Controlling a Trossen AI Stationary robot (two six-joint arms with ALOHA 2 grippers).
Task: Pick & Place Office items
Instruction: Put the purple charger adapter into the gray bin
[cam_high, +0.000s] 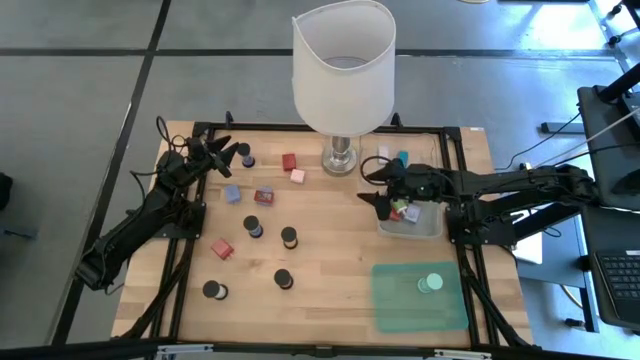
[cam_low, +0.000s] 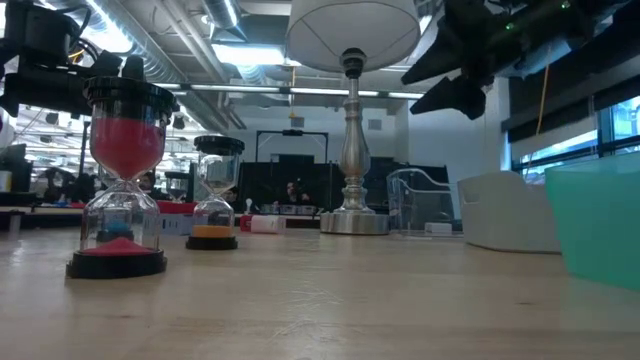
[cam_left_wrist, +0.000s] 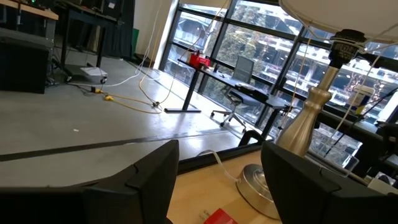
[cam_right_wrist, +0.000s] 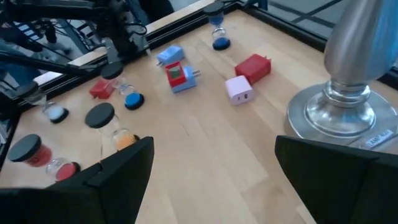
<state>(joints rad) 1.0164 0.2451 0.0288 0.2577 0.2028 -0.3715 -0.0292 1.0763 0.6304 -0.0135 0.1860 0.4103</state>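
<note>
Right hand (cam_high: 385, 186) is hovering above the near-lamp edge of the clear tray (cam_high: 428, 229), fingers standing apart, nothing between them. A few small blocks are lying in that tray under the arm. Left hand (cam_high: 222, 152) is waiting at the far left corner of the tabletop (cam_high: 330, 270), raised, fingers a little apart and empty in its wrist view.

Items remaining on the tabletop are sitting left of the lamp (cam_high: 343, 75): a red block (cam_high: 289, 161) and a pink block (cam_high: 297, 176) close together, a blue block (cam_high: 232, 194), a red-and-blue block (cam_high: 264, 197), another red block (cam_high: 221, 248), and black-capped pieces (cam_high: 288, 236) scattered toward the front. The low view is showing the black-capped pieces as small sand timers (cam_low: 122, 180) with clear glass bulbs. A mint-green disc (cam_high: 430, 284) is resting in the green bin (cam_high: 395, 300).

Handling judgement: the blocks look like light, rigid plastic plug adapters; gripping across the flat sides should hold, avoiding the prongs. The timers appear light but fragile and top-heavy; taking them across the black end cap looks safer than squeezing the glass waist, and they could tip or roll if nudged.

Likely next candidate for the right hand: the pink block
</note>
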